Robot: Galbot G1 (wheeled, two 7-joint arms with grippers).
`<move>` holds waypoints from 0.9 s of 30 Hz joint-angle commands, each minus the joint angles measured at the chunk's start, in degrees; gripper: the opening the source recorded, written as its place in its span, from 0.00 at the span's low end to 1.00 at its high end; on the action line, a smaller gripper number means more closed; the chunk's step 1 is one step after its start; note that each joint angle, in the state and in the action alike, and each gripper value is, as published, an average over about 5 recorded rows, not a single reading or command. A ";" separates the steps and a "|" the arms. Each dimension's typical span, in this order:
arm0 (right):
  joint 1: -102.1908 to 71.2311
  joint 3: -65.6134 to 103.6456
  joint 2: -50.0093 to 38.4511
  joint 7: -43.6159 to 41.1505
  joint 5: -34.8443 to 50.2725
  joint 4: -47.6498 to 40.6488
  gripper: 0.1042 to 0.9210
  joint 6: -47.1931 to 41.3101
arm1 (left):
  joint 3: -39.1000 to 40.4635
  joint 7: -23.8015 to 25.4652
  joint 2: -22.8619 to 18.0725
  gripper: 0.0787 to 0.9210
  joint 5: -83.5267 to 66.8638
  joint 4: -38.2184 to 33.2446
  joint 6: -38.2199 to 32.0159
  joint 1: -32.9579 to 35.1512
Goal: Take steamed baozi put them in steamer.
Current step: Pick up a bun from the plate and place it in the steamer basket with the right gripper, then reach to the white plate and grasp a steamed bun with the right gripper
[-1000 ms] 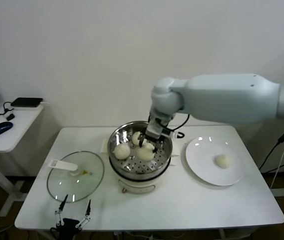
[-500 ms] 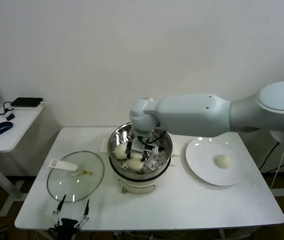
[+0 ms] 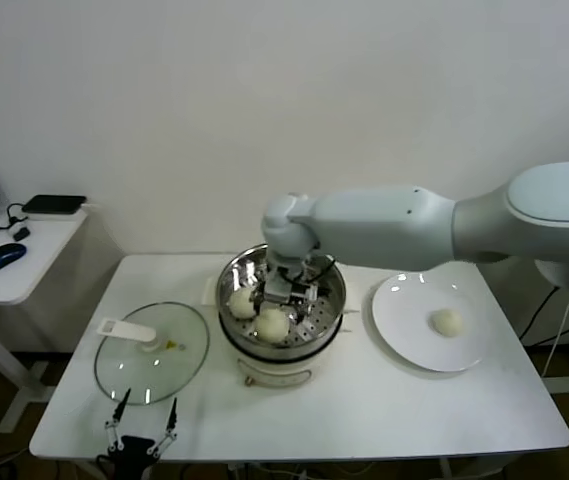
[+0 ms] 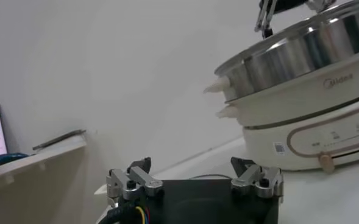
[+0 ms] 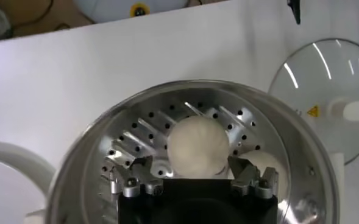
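Observation:
The steamer [image 3: 309,338] is a shiny steel pot on a white base at the table's middle. Two baozi show on its perforated tray in the head view, one at the left [image 3: 242,302] and one at the front [image 3: 272,323]. My right gripper [image 3: 284,294] reaches down into the pot. In the right wrist view it [image 5: 188,165] stands open, with a baozi [image 5: 197,143] resting on the tray between its fingers [image 5: 129,181] and another baozi [image 5: 263,165] beside it. A further baozi [image 3: 447,321] lies on the white plate [image 3: 404,340]. My left gripper [image 3: 144,418] waits open at the table's front left edge.
A glass lid [image 3: 154,372] with a white handle lies flat left of the steamer. The left wrist view looks across the table at the steamer's wall [image 4: 301,58] and base [image 4: 313,131]. A side desk [image 3: 14,262] with a mouse stands at far left.
My right arm swung left across the steamer and lowered the baozi to the tray's front. The right gripper has opened and let go of that baozi.

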 commanded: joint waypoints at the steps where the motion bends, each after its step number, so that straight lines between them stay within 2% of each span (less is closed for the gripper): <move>1: 13.13 -9.73 -7.11 -6.67 20.71 -4.76 0.88 -4.24 | 0.12 0.08 0.06 0.88 0.08 -0.02 0.03 0.14; 5: 14.86 -14.07 -13.65 -7.94 24.34 -7.11 0.88 -10.17 | 0.33 0.17 0.30 0.88 0.11 0.13 0.00 0.09; 9: 12.55 -15.09 -20.67 -7.36 23.57 -8.74 0.88 -15.41 | 0.46 0.21 0.55 0.88 0.14 0.42 -0.08 -0.05; 14: 6.07 -12.24 -27.37 -7.40 15.23 -13.25 0.88 -14.45 | 0.77 0.37 0.51 0.88 0.26 0.53 -0.01 -0.28; 20: -4.96 -3.57 -31.39 -5.13 3.84 -19.81 0.88 -13.63 | 0.88 0.52 0.55 0.88 0.51 1.23 0.14 -0.59; 27: -15.55 5.33 -31.89 -3.20 -1.02 -23.66 0.88 -14.53 | 0.78 1.11 0.70 0.88 0.70 2.06 0.47 -0.81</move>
